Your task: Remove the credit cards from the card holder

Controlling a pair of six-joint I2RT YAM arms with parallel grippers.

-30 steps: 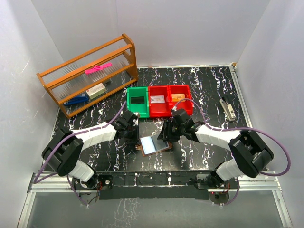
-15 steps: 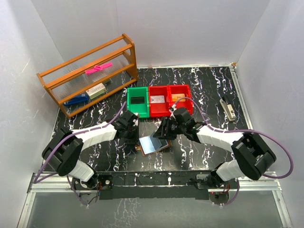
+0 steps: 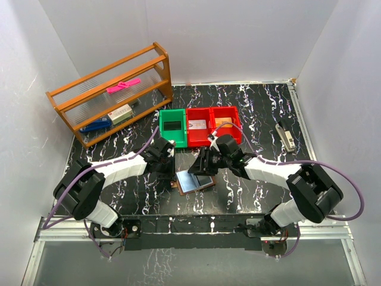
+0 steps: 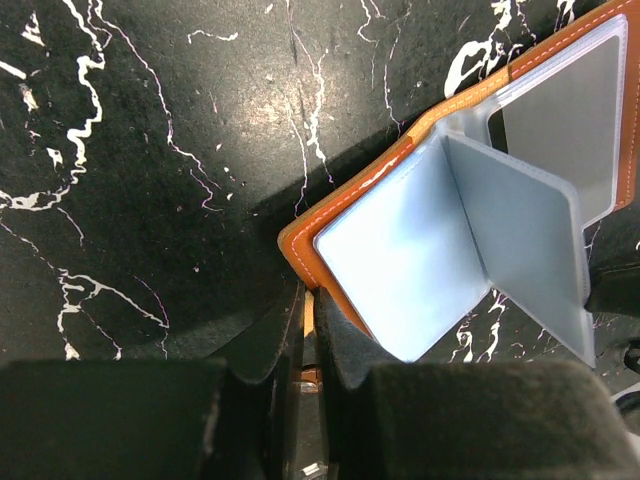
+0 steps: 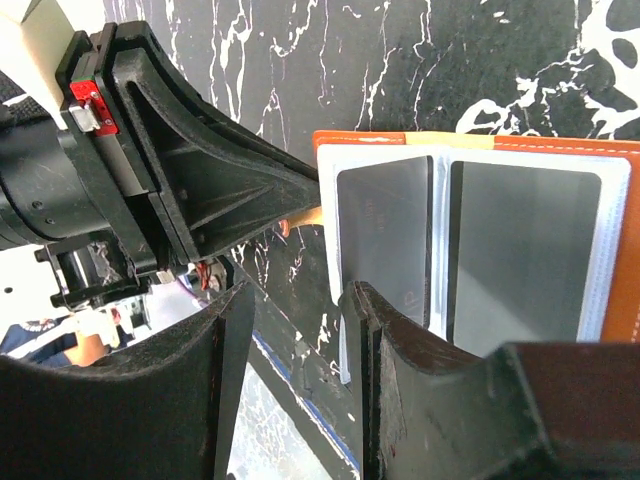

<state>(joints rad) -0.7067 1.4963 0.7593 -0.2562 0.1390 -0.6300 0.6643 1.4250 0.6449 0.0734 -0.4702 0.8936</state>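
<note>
The card holder [image 3: 193, 180] lies open by the middle of the counter's [image 3: 262, 113] near edge. The left fingers [image 4: 345, 350] are clamped on its brown rim at one corner, and the right fingers [image 5: 385, 350] stand apart, gripping nothing, at the free edge of a raised clear sleeve. The credit cards [image 5: 520, 250] look thin, stiff, light and slick, sitting snug in floppy pockets, so a pinch on a card's exposed edge, with the rim pinned, seems the likeliest hold.
</note>
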